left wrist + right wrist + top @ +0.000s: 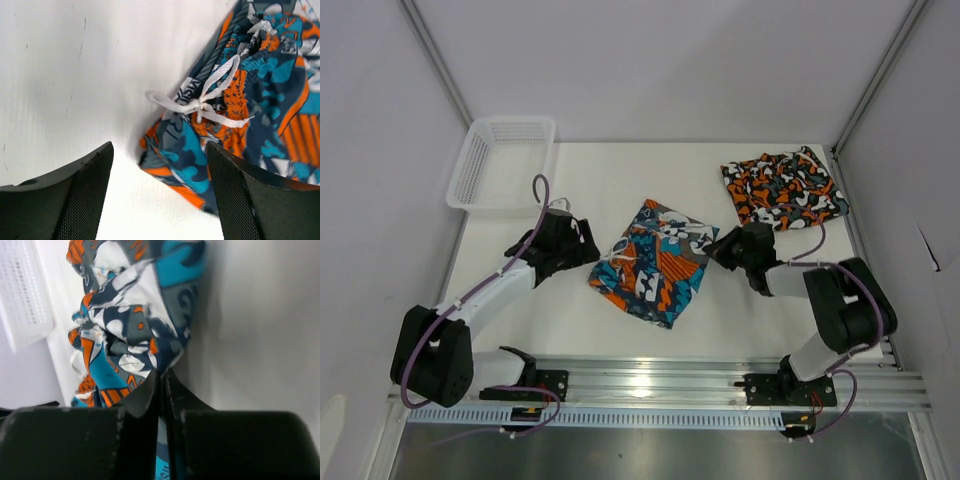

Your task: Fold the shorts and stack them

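From above, we see the teal shorts (pixel 655 262) in the middle of the table (pixel 620 180). The camo shorts (pixel 783 188) lie at their 2 o'clock and the basket (pixel 500 165) at 10 o'clock. The left gripper (pixel 585 250) is at the teal shorts' 9 o'clock edge, and the right gripper (pixel 715 248) is at 3 o'clock. In the left wrist view, the jaws stand wide apart, holding nothing. The shorts' corner and white string (pixel 205 102) lie ahead, toward 2 o'clock. In the right wrist view, the jaws are pinched together on bunched teal cloth.
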`<move>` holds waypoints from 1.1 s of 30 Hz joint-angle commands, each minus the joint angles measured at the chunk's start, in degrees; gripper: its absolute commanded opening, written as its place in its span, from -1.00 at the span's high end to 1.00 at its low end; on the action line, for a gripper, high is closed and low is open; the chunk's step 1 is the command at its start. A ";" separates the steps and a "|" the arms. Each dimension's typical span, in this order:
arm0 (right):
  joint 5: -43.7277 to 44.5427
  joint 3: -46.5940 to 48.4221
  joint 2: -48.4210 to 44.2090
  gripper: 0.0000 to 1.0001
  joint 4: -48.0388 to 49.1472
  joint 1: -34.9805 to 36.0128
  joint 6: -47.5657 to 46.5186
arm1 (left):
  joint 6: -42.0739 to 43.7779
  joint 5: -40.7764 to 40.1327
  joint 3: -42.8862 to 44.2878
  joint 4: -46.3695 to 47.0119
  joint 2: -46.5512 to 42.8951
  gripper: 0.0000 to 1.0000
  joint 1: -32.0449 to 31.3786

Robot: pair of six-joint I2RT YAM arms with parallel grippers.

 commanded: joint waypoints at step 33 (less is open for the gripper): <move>6.03 16.29 -12.54 0.03 -40.83 20.73 -33.69 | 1.70 6.07 -12.35 2.94 -13.97 -0.42 0.25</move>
